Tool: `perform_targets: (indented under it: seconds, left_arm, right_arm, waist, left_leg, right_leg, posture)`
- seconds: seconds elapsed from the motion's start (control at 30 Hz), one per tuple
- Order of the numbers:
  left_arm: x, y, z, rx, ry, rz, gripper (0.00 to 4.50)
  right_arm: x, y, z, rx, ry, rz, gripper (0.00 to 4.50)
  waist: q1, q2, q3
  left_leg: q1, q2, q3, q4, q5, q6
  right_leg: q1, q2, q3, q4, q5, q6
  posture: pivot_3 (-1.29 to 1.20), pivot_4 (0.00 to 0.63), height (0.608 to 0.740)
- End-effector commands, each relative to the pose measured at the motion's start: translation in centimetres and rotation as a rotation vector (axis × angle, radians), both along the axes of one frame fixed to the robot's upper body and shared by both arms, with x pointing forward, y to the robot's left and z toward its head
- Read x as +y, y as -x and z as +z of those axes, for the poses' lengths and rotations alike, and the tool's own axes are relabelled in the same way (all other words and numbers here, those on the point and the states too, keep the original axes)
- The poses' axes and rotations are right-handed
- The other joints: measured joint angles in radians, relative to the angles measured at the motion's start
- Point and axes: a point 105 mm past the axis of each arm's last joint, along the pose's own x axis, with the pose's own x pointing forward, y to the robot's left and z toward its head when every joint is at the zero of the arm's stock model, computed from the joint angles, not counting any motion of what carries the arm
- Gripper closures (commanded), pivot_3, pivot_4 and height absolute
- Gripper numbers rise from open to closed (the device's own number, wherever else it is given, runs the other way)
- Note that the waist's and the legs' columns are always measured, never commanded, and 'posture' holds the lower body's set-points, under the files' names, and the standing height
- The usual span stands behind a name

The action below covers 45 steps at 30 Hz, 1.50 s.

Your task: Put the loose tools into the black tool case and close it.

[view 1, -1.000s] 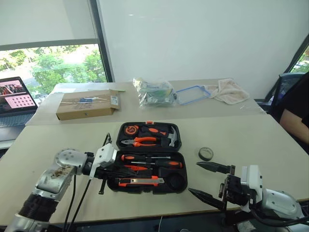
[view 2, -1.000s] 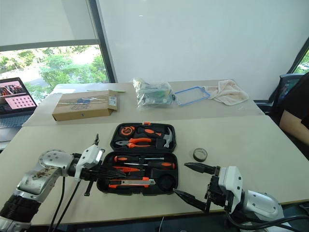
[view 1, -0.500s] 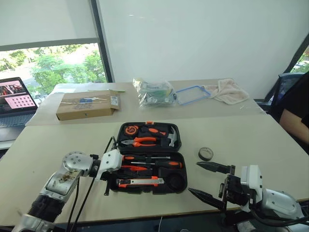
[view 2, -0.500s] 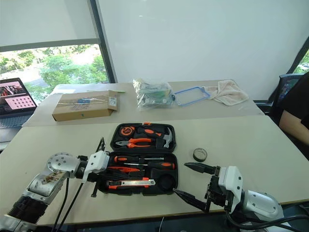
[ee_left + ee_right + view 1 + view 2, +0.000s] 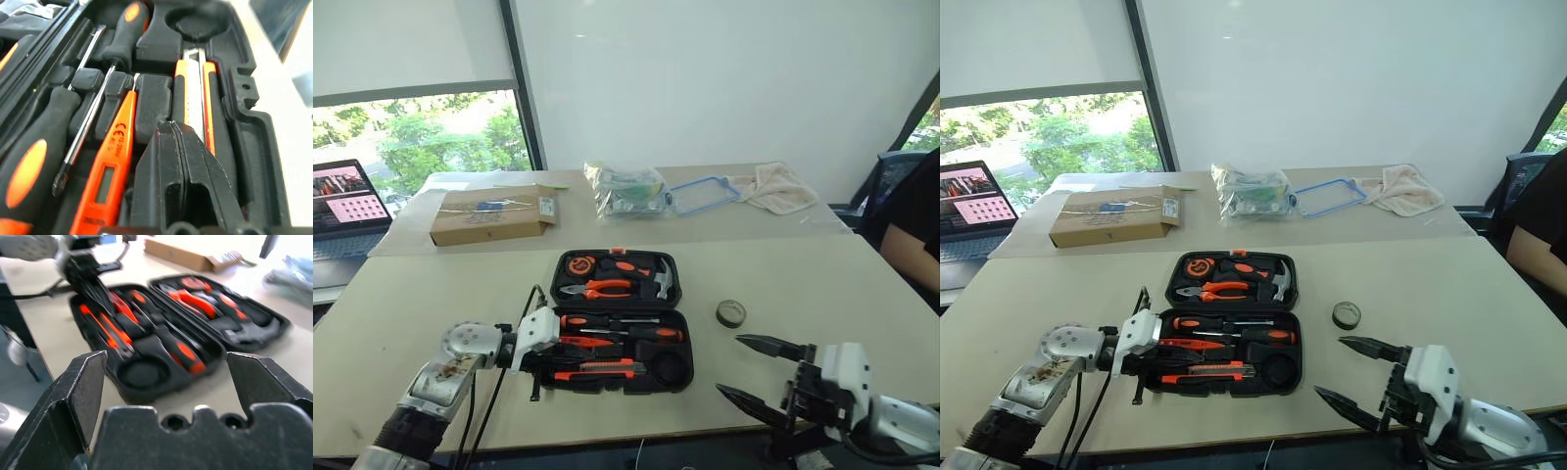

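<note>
The black tool case [image 5: 689, 345] lies open at the middle of the near table. Its near half holds two black-and-orange screwdrivers [image 5: 619, 320] [image 5: 29, 164], a slim orange screwdriver [image 5: 110, 171] and the orange-black utility knife [image 5: 597, 367] [image 5: 195, 93]. The round recess [image 5: 672, 367] holds nothing. A small black tape roll [image 5: 731, 312] sits on the table right of the case. My left gripper [image 5: 556, 355] [image 5: 173, 132] is shut, over the case's left end between the slim screwdriver and the knife. My right gripper [image 5: 729, 364] [image 5: 166, 357] is open at the near right, short of the tape roll.
Orange-handled pliers [image 5: 597, 287] and a hammer [image 5: 658, 279] sit in the case's far half. On the far table are a cardboard box [image 5: 494, 213], a plastic bag [image 5: 626, 186], a blue frame [image 5: 702, 192] and a cloth [image 5: 773, 182]. A laptop [image 5: 342, 201] stands far left; a person [image 5: 913, 225] sits far right.
My right gripper has drawn back to the right and toward the table's near edge, still open. My left gripper has turned a little over the case's left end, still shut.
</note>
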Motion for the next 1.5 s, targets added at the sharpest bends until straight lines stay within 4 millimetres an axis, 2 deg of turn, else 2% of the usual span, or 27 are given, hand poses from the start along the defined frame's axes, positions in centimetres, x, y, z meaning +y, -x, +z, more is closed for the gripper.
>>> perform_targets:
  seconds: [0.03, 0.13, 0.2, 0.33, 0.37, 0.4, 0.47, 0.67, 0.73, 0.83, 0.93, 1.13, 1.3, 1.37, 1.47, 1.5]
  left_arm:
    - [4.1, -0.5, 2.3, -0.056, -0.013, 0.141, 3.92]
    - [6.5, 0.3, 3.1, -0.039, 0.005, 0.178, 3.05]
    - [8.1, 1.0, 3.5, -0.01, 0.033, 0.21, 2.26]
    - [9.4, 1.5, 3.6, 0.018, 0.069, 0.251, 0.78]
    - [9.5, 1.6, 3.6, 0.021, 0.075, 0.254, 0.67]
    - [9.3, 1.8, 3.6, 0.031, 0.089, 0.248, 0.11]
    - [9.0, 1.9, 3.6, 0.035, 0.107, 0.241, 0.04]
    - [7.6, 1.9, 3.5, 0.01, 0.137, 0.211, 0.04]
    - [7.0, 1.9, 3.6, 0.001, 0.141, 0.197, 0.04]
    - [6.4, 1.9, 3.7, -0.016, 0.149, 0.186, 0.04]
    - [6.1, 1.9, 3.7, -0.021, 0.149, 0.182, 0.0]
    - [5.9, 2.3, 3.2, -0.019, 0.132, 0.173, 0.0]
    - [5.8, 2.5, 3.1, -0.021, 0.125, 0.162, 0.0]
    - [5.7, 2.5, 3.1, -0.02, 0.123, 0.154, 0.0]
    - [5.6, 2.7, 3.1, -0.02, 0.127, 0.141, 0.0]
    - [5.5, 2.8, 3.0, -0.017, 0.125, 0.132, 0.0]
  right_arm:
    - [-2.9, 1.1, 0.3, -0.015, 0.042, -0.097, 0.0]
    - [-4.7, 1.5, -0.3, 0.002, 0.087, -0.169, 0.0]
    - [-5.5, 1.0, -0.2, -0.009, 0.104, -0.2, 0.0]
    - [-5.5, -2.2, 0.8, 0.005, 0.171, -0.211, 0.0]
    - [-5.3, -3.0, 0.9, 0.023, 0.199, -0.194, 0.0]
    - [-4.8, -3.9, 1.2, 0.048, 0.225, -0.162, 0.0]
    - [-4.1, -5.5, 1.5, 0.106, 0.267, -0.118, 0.0]
    - [-2.4, -10.4, 0.2, 0.245, 0.483, -0.059, 0.0]
    - [-2.1, -11.7, -0.7, 0.243, 0.576, -0.036, 0.0]
    - [-1.4, -13.3, -1.1, 0.241, 0.612, -0.024, 0.0]
    - [-0.9, -13.8, -1.6, 0.258, 0.636, 0.008, 0.76]
    - [-0.4, -14.5, -1.8, 0.233, 0.669, 0.058, 2.82]
    - [0.8, -13.9, -0.6, 0.162, 0.659, 0.149, 4.48]
    - [1.7, -13.2, 0.3, 0.121, 0.63, 0.221, 4.48]
    - [4.1, -10.8, 2.3, 0.092, 0.52, 0.392, 4.48]
    - [5.6, -9.8, 3.4, 0.086, 0.452, 0.456, 4.48]
  waist:
    - [0.0, 0.0, 0.0]
    - [-0.002, 0.001, 0.0]
    - [-0.006, 0.001, 0.001]
    - [-0.012, 0.003, 0.003]
    - [-0.014, 0.003, 0.003]
    - [-0.014, 0.004, 0.004]
    - [-0.015, 0.004, 0.005]
    - [-0.008, 0.004, 0.006]
    - [-0.007, 0.003, 0.006]
    - [-0.009, 0.004, 0.006]
    - [-0.014, 0.004, 0.006]
    - [-0.023, 0.004, 0.006]
    - [-0.024, 0.004, 0.006]
    - [-0.024, 0.004, 0.006]
    - [-0.025, 0.005, 0.006]
    - [-0.025, 0.005, 0.006]
  left_leg:
    - [-0.001, 0.0, 0.0, 0.0, 0.0, 0.0]
    - [-0.002, 0.0, 0.0, -0.001, 0.0, 0.0]
    - [-0.001, 0.0, 0.0, -0.001, 0.0, 0.0]
    - [0.002, 0.0, 0.0, 0.0, 0.0, 0.0]
    - [0.003, 0.0, 0.0, 0.0, 0.0, 0.0]
    - [0.003, 0.0, 0.0, 0.0, 0.0, 0.0]
    - [0.003, 0.0, 0.0, 0.0, 0.0, 0.0]
    - [-0.005, 0.003, 0.0, 0.0, 0.0, -0.001]
    - [-0.01, 0.003, 0.0, 0.001, -0.001, -0.001]
    - [-0.016, 0.002, 0.0, 0.002, -0.001, -0.001]
    - [-0.018, 0.001, 0.0, 0.003, 0.0, -0.001]
    - [-0.017, 0.0, 0.0, 0.005, 0.0, -0.001]
    - [-0.016, 0.0, 0.0, 0.007, 0.0, -0.001]
    - [-0.016, 0.0, 0.0, 0.007, 0.0, -0.001]
    - [-0.016, 0.0, 0.0, 0.006, 0.0, -0.001]
    - [-0.017, 0.0, 0.0, 0.005, 0.0, -0.001]
  right_leg:
    - [-0.002, 0.0, 0.0, 0.0, 0.0, 0.0]
    - [-0.002, 0.0, 0.0, -0.001, 0.0, 0.0]
    - [-0.001, 0.0, 0.001, -0.002, 0.0, 0.0]
    - [0.003, 0.0, 0.001, -0.002, 0.0, 0.0]
    - [0.004, -0.001, 0.001, -0.002, 0.001, 0.0]
    - [0.005, -0.001, 0.001, -0.003, 0.001, 0.0]
    - [0.005, -0.001, 0.0, -0.003, 0.001, 0.0]
    - [-0.003, -0.002, -0.001, -0.005, 0.001, -0.001]
    - [-0.008, -0.003, -0.002, -0.005, 0.002, -0.002]
    - [-0.014, -0.003, -0.004, -0.004, 0.002, -0.002]
    - [-0.016, -0.004, -0.006, -0.004, 0.002, -0.002]
    - [-0.013, -0.003, -0.006, -0.004, 0.003, -0.001]
    - [-0.013, -0.002, -0.005, -0.003, 0.003, -0.002]
    - [-0.013, -0.002, -0.005, -0.003, 0.003, -0.002]
    - [-0.014, -0.002, -0.005, -0.003, 0.003, -0.002]
    - [-0.015, -0.002, -0.005, -0.003, 0.003, -0.002]
  posture:
    - [0.0, 0.15, 0.74]
    - [0.0, 0.15, 0.74]
    - [0.0, 0.15, 0.74]
    - [0.0, 0.15, 0.74]
    - [0.0, 0.15, 0.74]
    - [0.0, 0.15, 0.74]
    - [0.0, 0.15, 0.74]
    - [0.0, 0.15, 0.74]
    - [0.0, 0.15, 0.74]
    - [0.0, 0.15, 0.74]
    - [0.0, 0.15, 0.74]
    - [0.0, 0.15, 0.74]
    - [0.0, 0.15, 0.74]
    - [0.0, 0.15, 0.74]
    - [0.0, 0.15, 0.74]
    - [0.0, 0.15, 0.74]
